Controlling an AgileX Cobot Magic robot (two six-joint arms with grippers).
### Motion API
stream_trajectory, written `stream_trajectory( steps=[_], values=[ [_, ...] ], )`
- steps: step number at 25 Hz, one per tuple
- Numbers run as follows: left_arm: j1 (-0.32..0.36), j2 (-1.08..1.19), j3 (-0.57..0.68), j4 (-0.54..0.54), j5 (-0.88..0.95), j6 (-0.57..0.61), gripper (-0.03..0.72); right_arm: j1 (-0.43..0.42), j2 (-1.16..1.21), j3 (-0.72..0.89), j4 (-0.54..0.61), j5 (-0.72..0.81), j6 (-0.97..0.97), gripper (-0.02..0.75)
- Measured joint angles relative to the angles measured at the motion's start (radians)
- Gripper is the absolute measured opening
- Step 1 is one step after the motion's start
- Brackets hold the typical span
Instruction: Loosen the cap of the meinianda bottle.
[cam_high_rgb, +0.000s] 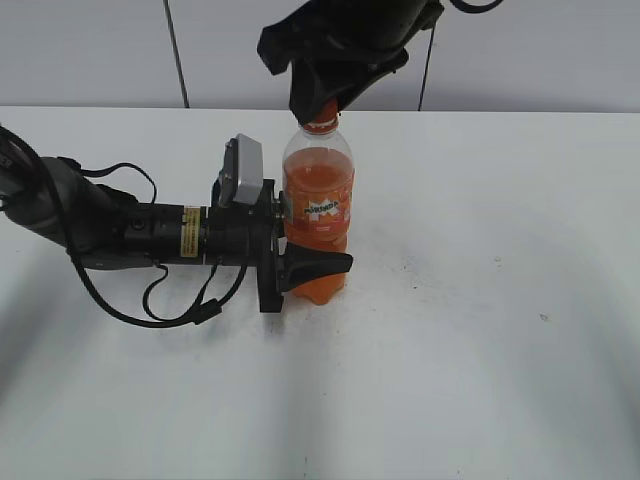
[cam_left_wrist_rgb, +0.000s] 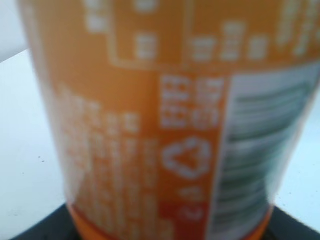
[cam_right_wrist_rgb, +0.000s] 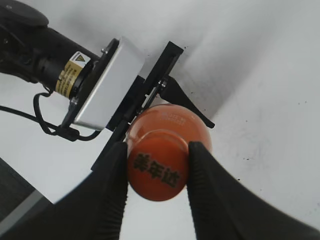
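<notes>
Orange label print fills the left wrist view, blurred by closeness: the meinianda bottle (cam_left_wrist_rgb: 170, 120) sits right against that camera, with dark claw parts at the bottom corners of the picture. From the exterior view, the left claw (cam_high_rgb: 300, 262) is clamped on the bottle's lower body, one black finger wrapping across the front just below the label, the arm lying low along the white worktop (cam_high_rgb: 480, 350). Held this way, the bottle (cam_high_rgb: 318, 212) stands upright, base on the worktop, a little left of centre.

Coming down from above, the right claw (cam_high_rgb: 322, 108) covers the bottle's top. In the right wrist view its two ribbed black fingers (cam_right_wrist_rgb: 116, 185) sit on either side of the cap (cam_right_wrist_rgb: 159, 170), pressed against its left and right edges, so this claw is closed on the cap. Black characters show on the cap's top.

As for progress, both holds look set: the body is braced and the cap is gripped. Whether any turn has been made I cannot tell; the cap sits level and low on the neck, with no gap visible, so it reads as not yet loosened. What remains, by my judgement, is the twist itself: rotating the right wrist while the left claw keeps the bottle from spinning.
</notes>
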Motion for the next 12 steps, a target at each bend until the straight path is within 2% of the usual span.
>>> stream_trajectory(
  steps=[4,12],
  values=[
    [0.0,0.0,0.0,0.001,-0.001,0.002,0.384,0.0,0.0,-0.001,-0.008,0.012,-0.136,0.273],
    [0.0,0.0,0.0,0.004,-0.002,0.011,0.384,0.0,0.0,-0.007,-0.007,0.037,-0.577,0.273]
  ],
)
